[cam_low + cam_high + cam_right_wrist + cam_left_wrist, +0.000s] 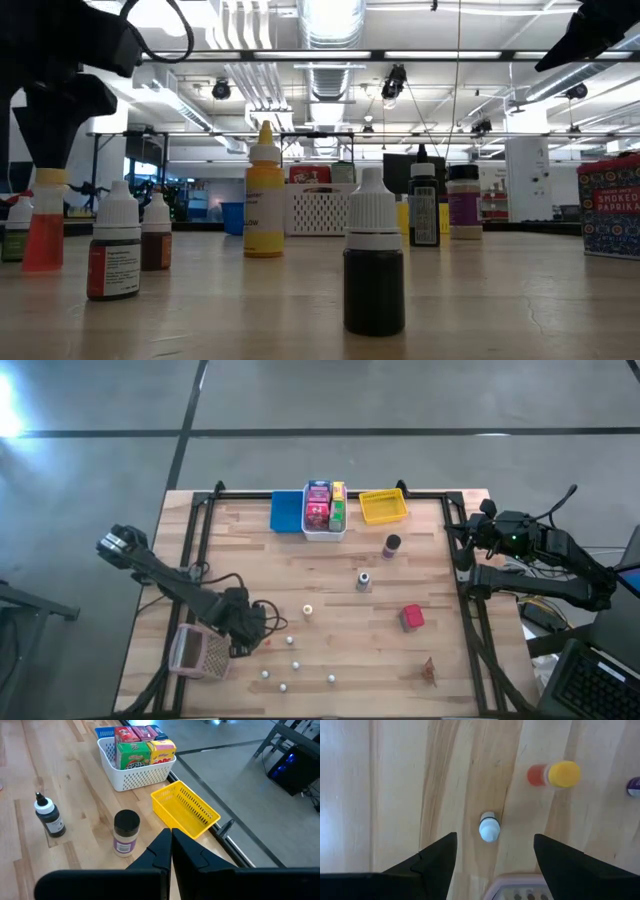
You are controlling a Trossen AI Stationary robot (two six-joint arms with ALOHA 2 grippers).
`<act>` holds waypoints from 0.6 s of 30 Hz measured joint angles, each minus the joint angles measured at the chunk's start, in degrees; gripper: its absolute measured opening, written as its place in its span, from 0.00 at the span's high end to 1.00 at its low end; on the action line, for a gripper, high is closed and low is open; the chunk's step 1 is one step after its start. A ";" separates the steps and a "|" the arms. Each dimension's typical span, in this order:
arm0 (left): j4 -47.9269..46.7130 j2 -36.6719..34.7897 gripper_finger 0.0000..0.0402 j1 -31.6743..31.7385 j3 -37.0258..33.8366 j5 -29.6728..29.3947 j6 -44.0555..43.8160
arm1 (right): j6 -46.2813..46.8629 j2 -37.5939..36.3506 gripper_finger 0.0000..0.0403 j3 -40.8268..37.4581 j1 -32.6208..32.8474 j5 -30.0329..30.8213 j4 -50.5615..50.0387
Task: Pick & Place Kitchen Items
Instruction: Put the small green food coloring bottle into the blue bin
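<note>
table [430, 560]: light wood planks, dark rails along the edges, grey floor around it
room: low view shows an open workshop, ceiling ducts, strip lights, shelving far back
white bin [324, 530]: at the far edge between the blue bin [286, 511] and the yellow bin [383, 506]; holds upright boxes [137, 750], pink, green and yellow; box print too small to read
red box [412, 617]: right half of the table, alone; in the low view its face reads "SMOKED PAPRIKA", cut off by the frame edge
mesh basket [199, 653]: pinkish, near-left corner, just beside the left gripper
left gripper [243, 628]: low over the near-left of the table, fingers apart, nothing between them; wrist view shows a white-capped bottle [489, 826] standing between the finger tips, not touched
right gripper [171, 837]: parked off the right edge near the yellow bin, fingers closed together, holding nothing
jar [391, 544]: dark lid, purple label, text unreadable; near the yellow bin
dropper bottle [364, 581]: dark, white cap, mid-table
yellow-capped bottle [555, 775]: red body, standing upright near the left gripper
small bottles [284, 686]: white caps scattered along the near edge; labels too small to read
brown item [429, 671]: near-right corner, can't make out what it is
</note>
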 joint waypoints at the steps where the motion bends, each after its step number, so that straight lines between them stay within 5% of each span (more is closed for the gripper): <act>1: 0.33 0.14 0.33 0.00 -0.21 0.00 0.02 | 0.05 0.02 0.98 0.00 0.02 0.02 -0.02; 18: 7.50 -2.29 0.39 0.16 -7.65 0.05 -0.13 | 0.05 0.00 0.98 0.00 0.00 0.01 -0.01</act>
